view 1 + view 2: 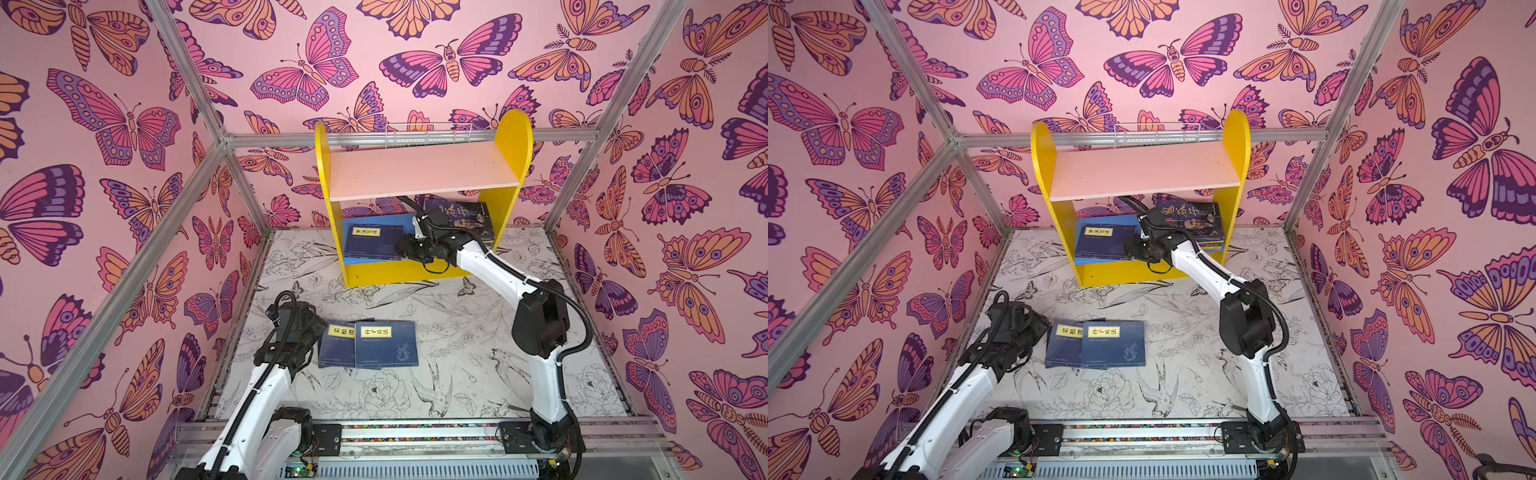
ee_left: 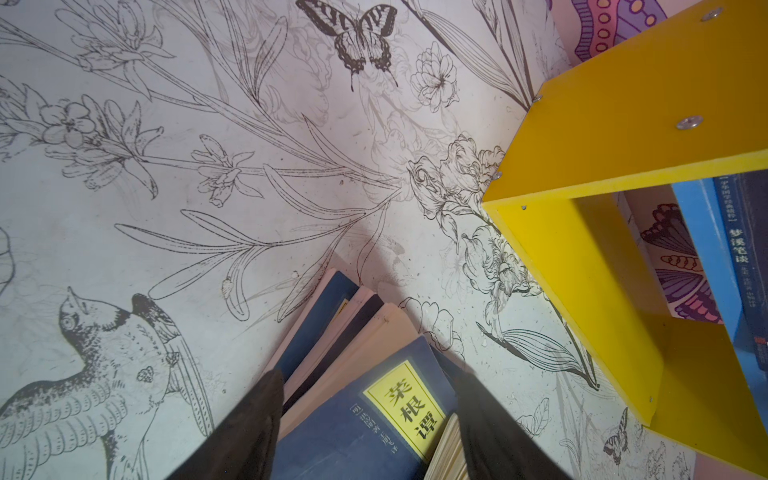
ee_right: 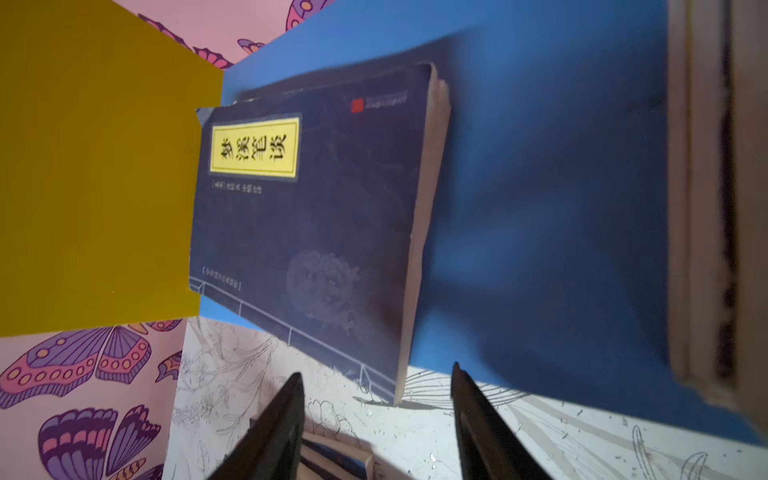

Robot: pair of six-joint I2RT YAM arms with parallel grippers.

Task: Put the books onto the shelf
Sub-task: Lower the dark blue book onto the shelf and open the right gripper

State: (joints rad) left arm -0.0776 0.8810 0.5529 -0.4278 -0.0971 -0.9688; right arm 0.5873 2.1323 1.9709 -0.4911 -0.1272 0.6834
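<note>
I see the tabletop (image 1: 478, 332), printed with line-drawn flowers and birds, filling the floor of the butterfly-papered cell. The shelf (image 1: 515, 141) stands at its far edge, against the back wall, with a white wire rack (image 1: 428, 135) just behind its top.

The shelf's blue lower board (image 3: 540, 166) carries books. A dark portrait-cover pile (image 1: 465, 220) lies flat at the right end. A shelved navy book (image 1: 372, 241) with a yellow title label lies flat at the left end, beside the yellow side panel, and its near corner overhangs the board's front edge.

Close to my left arm, two navy tabletop books (image 1: 384, 345) lie flat, the right one overlapping the left. The left wrist view shows more books fanned beneath them.

My right end effector (image 3: 376, 370) sits just in front of the lower board, near the overhanging corner, with its fingers (image 3: 274, 432) apart and nothing between them.

My left end effector (image 2: 365, 376) is at the left edge of the tabletop books. Its fingers (image 2: 249, 424) are spread to either side of the labelled cover, and I cannot tell whether they touch it.
</note>
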